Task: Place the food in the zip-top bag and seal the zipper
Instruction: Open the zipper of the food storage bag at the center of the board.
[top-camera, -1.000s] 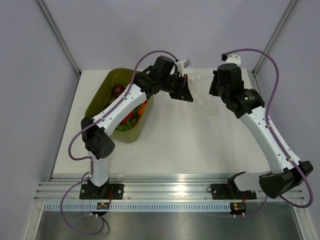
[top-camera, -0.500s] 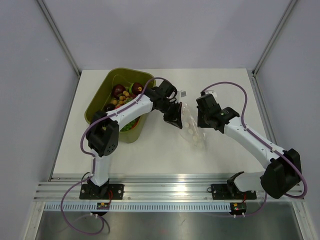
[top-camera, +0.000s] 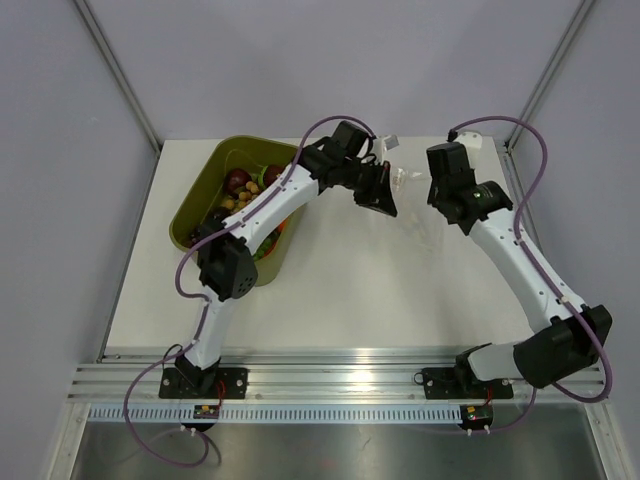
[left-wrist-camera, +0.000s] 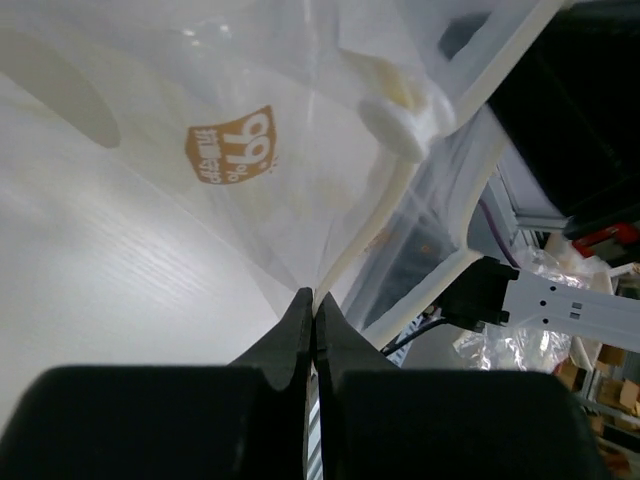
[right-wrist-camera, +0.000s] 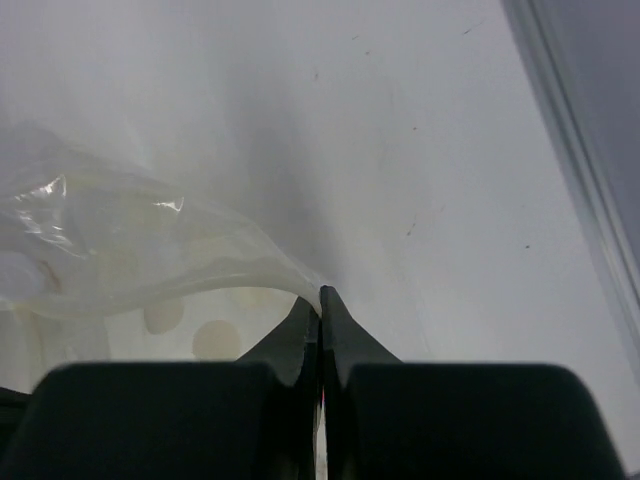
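The main danger is that the left arm (top-camera: 265, 205) and the right arm (top-camera: 520, 260) are both committed at once. The food (top-camera: 245, 182) sits in the green tub (top-camera: 196, 210) at the left, well apart from the bag (left-wrist-camera: 250, 150), and neither claw is free to fetch it — letting one side go would likely leave the limp film sagging with its mouth flat. The bag hangs stretched between the claws above the far middle of the counter (top-camera: 330, 290). No coloured piece shows inside it, and I cannot tell which edge carries the zipper. A lesser hazard is the grip: the left claw (left-wrist-camera: 313, 300) is pinched together on a mere fold of film and the right claw (right-wrist-camera: 320, 295) likewise on an edge, so a pull apart could slide the slick plastic out or tear it. Smaller again, the left arm passes over the tub's right side, and a low sweep could knock its rim. Plain grey walls (top-camera: 330, 60) stand around all this, with slanting metal posts (top-camera: 120, 75) at the far corners. The counter is white, matt and faintly grained, and an aluminium rail (top-camera: 340, 385) along its near edge carries the arm bases.
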